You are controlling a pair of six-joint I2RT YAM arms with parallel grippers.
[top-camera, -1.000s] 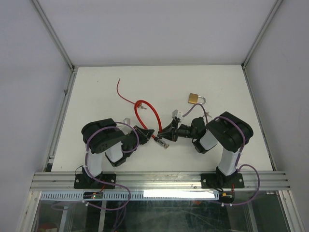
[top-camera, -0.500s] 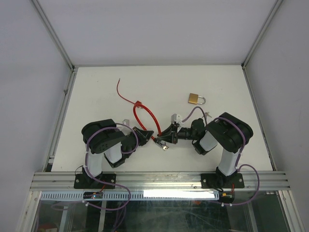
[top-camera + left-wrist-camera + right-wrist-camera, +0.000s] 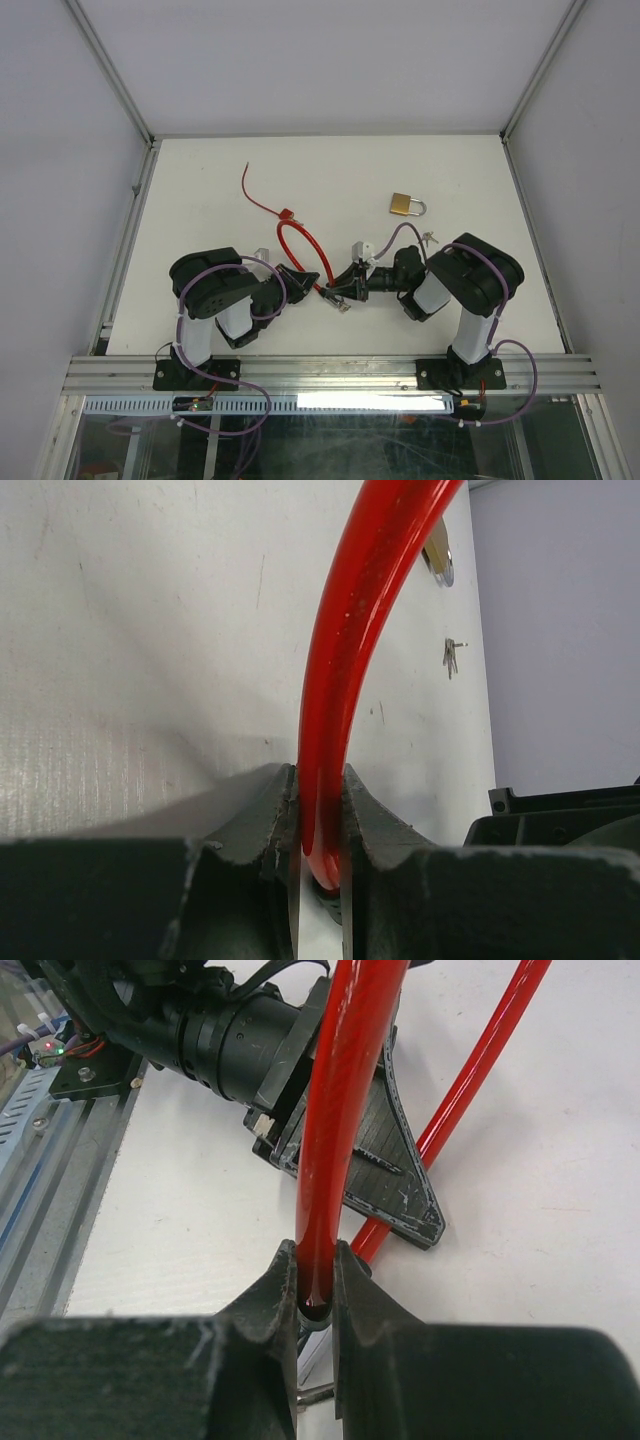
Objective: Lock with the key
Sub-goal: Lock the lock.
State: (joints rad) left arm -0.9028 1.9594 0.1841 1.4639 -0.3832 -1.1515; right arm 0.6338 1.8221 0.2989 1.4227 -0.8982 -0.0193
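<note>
A red cable loops on the white table, a separate thin one running to the far left. My left gripper is shut on one end of it; in the left wrist view the cable rises from between the closed fingers. My right gripper is shut on the other end; in the right wrist view the cable stands up out of the jaws. The two grippers nearly touch. A brass padlock lies apart at the far right. Small keys lie by the right arm and also show in the left wrist view.
The left gripper's black body fills the space just ahead of my right gripper. The aluminium rail runs along the near edge. Frame posts and white walls bound the table at left, right and back.
My right gripper has drawn slightly nearer the table's front edge with its cable end. The loop has shifted the same way. The padlock and keys have not moved.
</note>
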